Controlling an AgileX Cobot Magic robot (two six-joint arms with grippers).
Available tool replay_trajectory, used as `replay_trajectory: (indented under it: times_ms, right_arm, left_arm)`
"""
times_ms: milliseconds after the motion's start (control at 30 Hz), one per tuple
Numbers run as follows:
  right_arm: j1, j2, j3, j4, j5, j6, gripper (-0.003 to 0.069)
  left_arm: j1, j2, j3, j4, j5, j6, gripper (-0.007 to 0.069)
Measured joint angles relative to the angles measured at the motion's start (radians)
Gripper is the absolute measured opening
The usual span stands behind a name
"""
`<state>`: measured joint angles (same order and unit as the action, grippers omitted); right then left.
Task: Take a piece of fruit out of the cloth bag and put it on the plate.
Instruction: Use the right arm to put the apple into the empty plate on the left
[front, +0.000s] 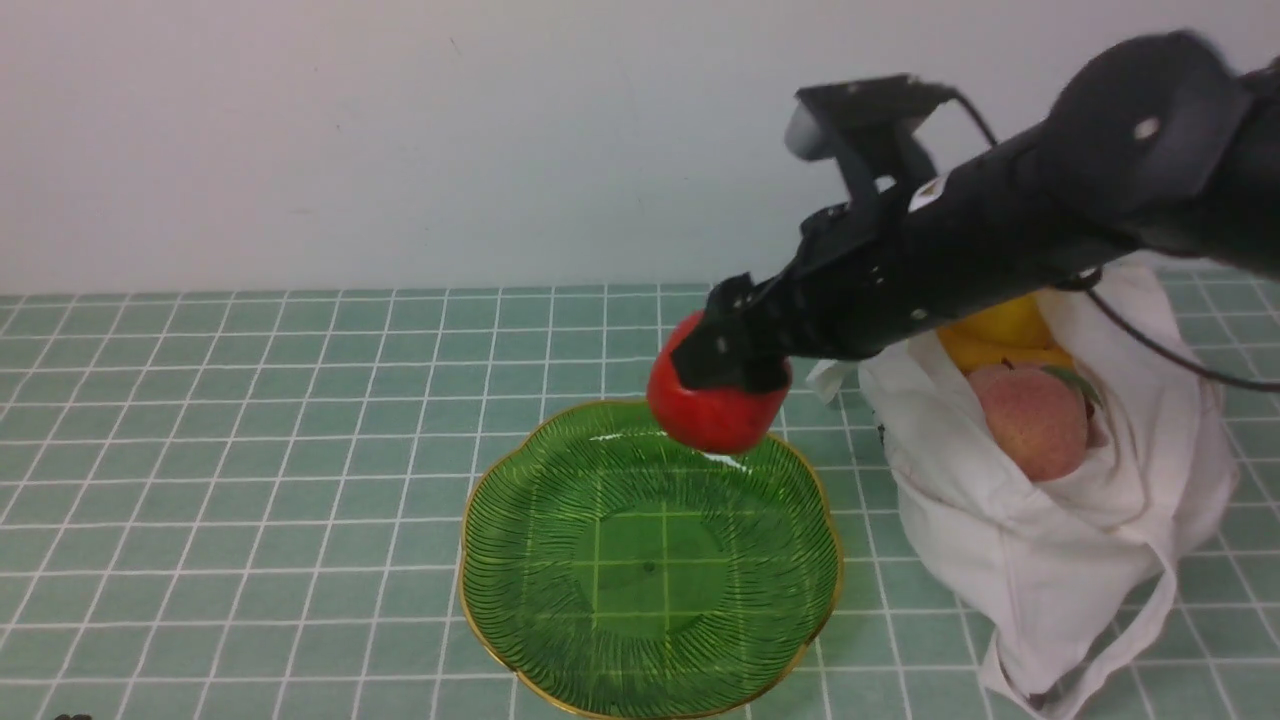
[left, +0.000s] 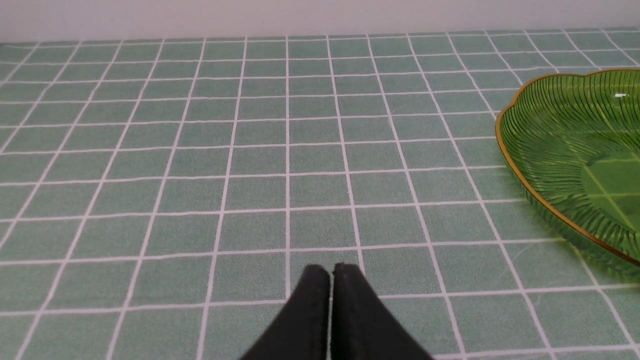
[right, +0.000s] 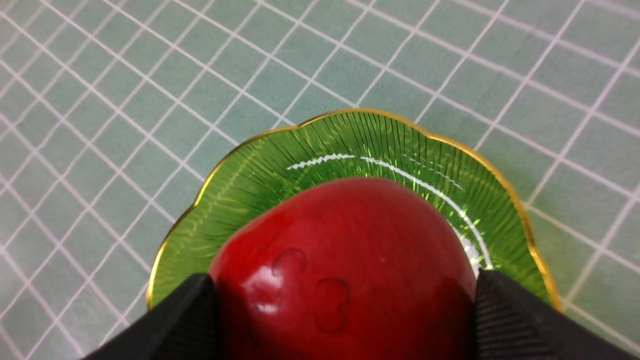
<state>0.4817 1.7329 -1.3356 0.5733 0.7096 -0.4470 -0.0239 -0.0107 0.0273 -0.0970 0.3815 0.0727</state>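
Observation:
My right gripper is shut on the glossy red piece of fruit, holding it in the air well above the green glass plate. In the right wrist view the fruit sits between both black fingers with the plate underneath. The white cloth bag lies to the right of the plate, mouth open. My left gripper is shut and empty over bare tablecloth, left of the plate; it does not show in the front view.
A pinkish peach and yellow fruit lie in the bag's mouth. The bag's strap trails toward the front right. A green checked tablecloth covers the table, with a pale wall behind.

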Motion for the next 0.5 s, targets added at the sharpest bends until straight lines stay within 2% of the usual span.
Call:
replay_trajectory:
  times_ms: [267, 400, 500]
  right_arm:
    - [0.069, 0.156, 0.0, 0.015, -0.07, 0.061, 0.0593]
    - [0.081, 0.169, 0.0, 0.027, -0.084, 0.068, 0.0662]
    - [0.081, 0.169, -0.001, 0.03, -0.09, 0.069, 0.0682]
  left_arm:
    - [0.0, 0.0, 0.0, 0.0, 0.0, 0.0, -0.0008]
    - [0.0, 0.0, 0.0, 0.0, 0.0, 0.0, -0.0008]
    - [0.0, 0.0, 0.0, 0.0, 0.0, 0.0, -0.0008]
